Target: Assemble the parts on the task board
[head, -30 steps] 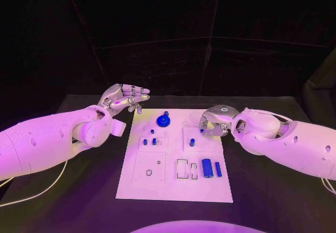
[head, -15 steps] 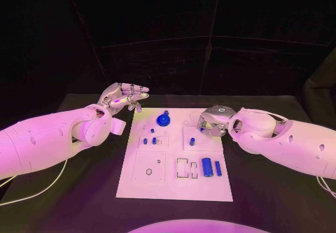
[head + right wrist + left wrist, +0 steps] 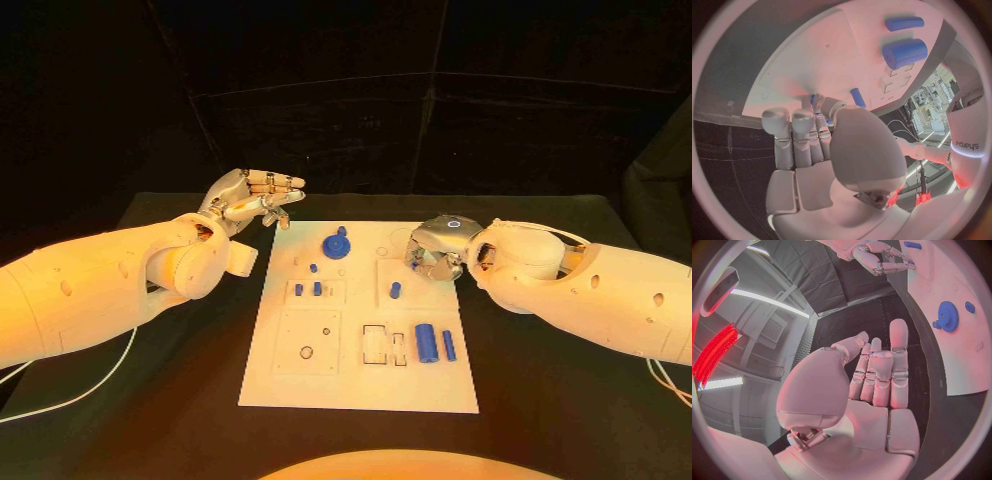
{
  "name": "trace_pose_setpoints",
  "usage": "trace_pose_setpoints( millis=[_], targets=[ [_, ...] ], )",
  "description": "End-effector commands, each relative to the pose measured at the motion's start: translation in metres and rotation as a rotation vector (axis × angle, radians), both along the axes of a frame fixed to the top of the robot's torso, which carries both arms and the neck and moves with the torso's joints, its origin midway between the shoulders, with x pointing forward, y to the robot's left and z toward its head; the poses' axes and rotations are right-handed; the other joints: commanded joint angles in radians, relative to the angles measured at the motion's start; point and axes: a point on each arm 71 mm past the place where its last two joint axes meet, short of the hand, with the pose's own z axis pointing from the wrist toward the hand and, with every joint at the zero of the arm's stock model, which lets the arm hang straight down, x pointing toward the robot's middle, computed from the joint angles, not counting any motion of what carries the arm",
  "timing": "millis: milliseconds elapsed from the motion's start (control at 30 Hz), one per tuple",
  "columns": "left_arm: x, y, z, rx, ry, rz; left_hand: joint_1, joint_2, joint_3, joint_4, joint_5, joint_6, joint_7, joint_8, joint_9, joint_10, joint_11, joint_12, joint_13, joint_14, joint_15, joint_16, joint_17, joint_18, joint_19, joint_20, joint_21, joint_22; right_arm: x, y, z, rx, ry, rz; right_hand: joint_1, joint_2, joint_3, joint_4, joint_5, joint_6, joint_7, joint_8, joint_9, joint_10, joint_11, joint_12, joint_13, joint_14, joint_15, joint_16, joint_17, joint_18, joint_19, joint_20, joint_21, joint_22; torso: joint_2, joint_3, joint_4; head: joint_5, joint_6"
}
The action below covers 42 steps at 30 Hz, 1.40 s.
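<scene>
The white task board [image 3: 358, 375] lies mid-table. On it are a blue gear [image 3: 336, 246], small blue pegs [image 3: 307, 290], another peg [image 3: 395, 291], a thick blue cylinder [image 3: 427, 343] and a slim one [image 3: 449, 346]. My right hand [image 3: 433, 250] hovers over the board's far right part with its fingers curled down. In the right wrist view its fingertips [image 3: 817, 102] pinch a small blue part, mostly hidden. My left hand [image 3: 260, 200] is raised beyond the board's far left corner, fingers loosely extended, holding nothing. The left wrist view shows the gear [image 3: 947, 316].
The board has empty rectangular slots [image 3: 384, 345] beside the thick cylinder and a square plate with round holes at the near left. Black table [image 3: 548, 400] surrounds the board on both sides. A white cable [image 3: 87, 385] trails at the near left.
My right hand has barely moved over the board. The left hand stays nearly where it was.
</scene>
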Motion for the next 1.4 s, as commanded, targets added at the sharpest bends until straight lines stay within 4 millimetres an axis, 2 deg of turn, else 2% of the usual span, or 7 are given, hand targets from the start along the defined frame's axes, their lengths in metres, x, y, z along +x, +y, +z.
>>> trace_pose_setpoints(
  millis=[33,533,900,1033,1233,1300,1400],
  targets=[
    [0.000,0.000,0.001,-0.011,0.001,-0.009,0.000,0.006,-0.005,0.002,0.002,-0.006,0.003,-0.001,-0.002,-0.006,0.000,0.004,-0.001,-0.004,0.001,-0.003,-0.001,0.012,-0.008,0.000,-0.004,-0.001,-0.002,-0.001,-0.003,-0.011,0.012,-0.005,-0.014,-0.002,0.014,-0.009,-0.002,0.011,0.002,0.005,0.001,0.011,-0.001,0.003,0.002,0.012,-0.005,0.013,0.012,-0.021,0.011,-0.003,0.010,0.015,0.000,0.0002,0.0000,-0.001,-0.001],
    [0.003,0.005,0.000,-0.005,0.000,0.003,0.001,0.006,-0.005,0.001,0.002,-0.007,0.003,-0.002,-0.002,-0.008,0.000,0.005,-0.001,-0.006,0.001,-0.005,-0.005,0.012,-0.008,0.000,-0.005,-0.002,-0.013,-0.003,0.018,0.164,-0.140,-0.005,-0.042,-0.008,0.030,-0.022,-0.008,0.023,0.000,0.006,0.002,0.020,-0.003,0.004,0.002,0.021,-0.007,0.050,0.047,-0.027,0.027,-0.007,0.033,0.049,-0.003,-0.0004,0.0006,-0.008,0.002],
    [0.004,0.007,0.000,-0.001,0.000,0.011,0.000,0.006,-0.006,0.001,0.002,-0.007,0.004,-0.002,-0.002,-0.009,0.001,0.005,-0.001,-0.007,0.002,-0.006,-0.006,0.012,-0.009,0.000,-0.006,-0.002,-0.036,0.002,0.033,0.257,-0.144,0.029,-0.045,-0.010,0.031,-0.024,-0.008,0.024,-0.001,0.005,0.002,0.020,-0.004,0.004,0.002,0.022,-0.007,0.056,0.053,-0.027,0.029,-0.007,0.036,0.053,-0.004,-0.0019,-0.0004,-0.001,0.008],
    [0.004,0.006,0.000,-0.002,0.000,0.009,0.000,0.006,-0.006,0.001,0.002,-0.007,0.004,-0.002,-0.002,-0.009,0.001,0.005,-0.001,-0.007,0.002,-0.006,-0.006,0.012,-0.009,0.000,-0.006,-0.002,-0.047,0.019,0.039,0.315,-0.132,0.080,-0.045,-0.011,0.034,-0.027,-0.005,0.024,-0.001,0.005,0.002,0.020,-0.004,0.003,0.002,0.023,-0.008,0.060,0.057,-0.028,0.030,-0.008,0.038,0.056,-0.005,-0.0031,0.0003,0.007,0.007],
    [0.004,0.001,0.000,-0.005,-0.001,0.002,0.000,0.006,-0.006,0.001,0.002,-0.007,0.004,-0.002,-0.002,-0.009,0.001,0.005,-0.001,-0.007,0.002,-0.006,-0.006,0.012,-0.009,0.000,-0.006,-0.002,-0.058,0.053,0.043,0.380,-0.107,0.167,-0.047,-0.012,0.038,-0.032,0.001,0.023,0.000,0.004,0.002,0.019,-0.003,0.002,0.001,0.023,-0.008,0.066,0.062,-0.028,0.031,-0.008,0.040,0.058,-0.004,-0.0040,0.0002,0.031,0.007],
    [0.004,0.000,0.000,-0.006,-0.001,-0.002,0.000,0.006,-0.006,0.001,0.002,-0.007,0.004,-0.002,-0.002,-0.009,0.001,0.005,-0.001,-0.007,0.002,-0.006,-0.006,0.012,-0.009,0.000,-0.006,-0.002,-0.062,0.064,0.040,0.395,-0.091,0.193,-0.047,-0.012,0.040,-0.033,0.003,0.023,0.000,0.003,0.001,0.018,-0.003,0.001,0.001,0.023,-0.007,0.068,0.063,-0.028,0.031,-0.008,0.041,0.060,-0.004,-0.0053,0.0021,0.039,0.004],
    [0.004,-0.003,0.000,-0.008,-0.002,-0.007,0.000,0.006,-0.006,0.001,0.002,-0.007,0.004,-0.002,-0.002,-0.009,0.001,0.005,-0.001,-0.007,0.002,-0.006,-0.006,0.012,-0.009,0.000,-0.006,-0.002,-0.069,0.078,0.030,0.411,-0.062,0.225,-0.048,-0.011,0.041,-0.035,0.007,0.023,0.001,0.002,0.001,0.018,-0.003,0.001,0.001,0.023,-0.007,0.069,0.064,-0.029,0.031,-0.008,0.042,0.061,-0.006,-0.0065,-0.0006,0.056,-0.002]
  ],
)
